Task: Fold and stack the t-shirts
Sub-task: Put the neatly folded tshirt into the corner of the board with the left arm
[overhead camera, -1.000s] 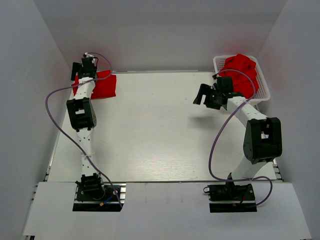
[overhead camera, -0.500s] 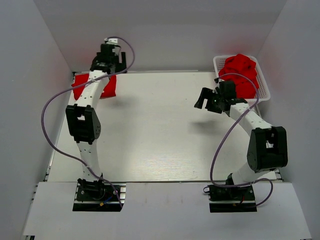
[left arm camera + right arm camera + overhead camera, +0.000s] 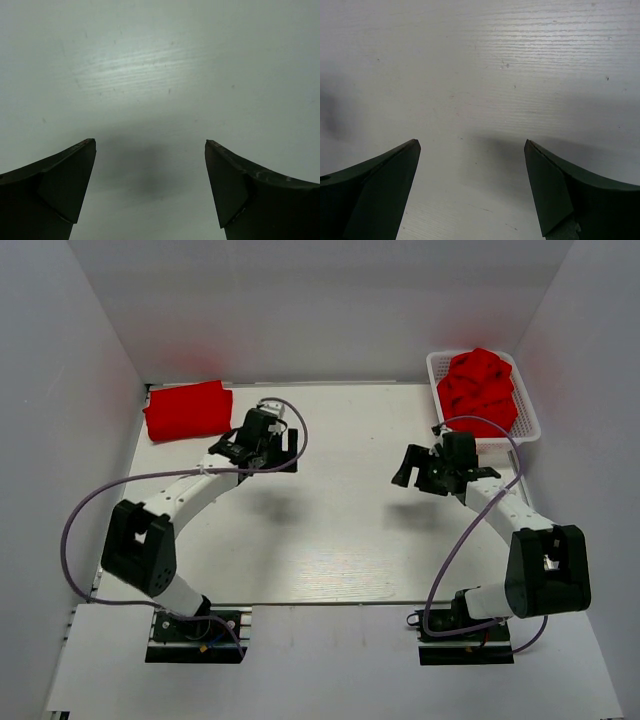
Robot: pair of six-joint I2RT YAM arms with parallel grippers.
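A folded red t-shirt (image 3: 188, 410) lies flat at the table's far left corner. More red t-shirts (image 3: 480, 388) are heaped in a white basket (image 3: 526, 422) at the far right. My left gripper (image 3: 287, 452) is open and empty over bare table, to the right of and nearer than the folded shirt; its wrist view (image 3: 150, 145) shows only white table between the fingers. My right gripper (image 3: 404, 465) is open and empty over bare table, left of and nearer than the basket; its wrist view (image 3: 472, 145) shows only table.
White walls close in the table on the left, back and right. The arm bases sit at the near edge, with purple cables looping beside each arm.
My left arm has let go of the folded shirt at the far left and swung right and nearer, over the table. My right gripper has drawn slightly nearer.
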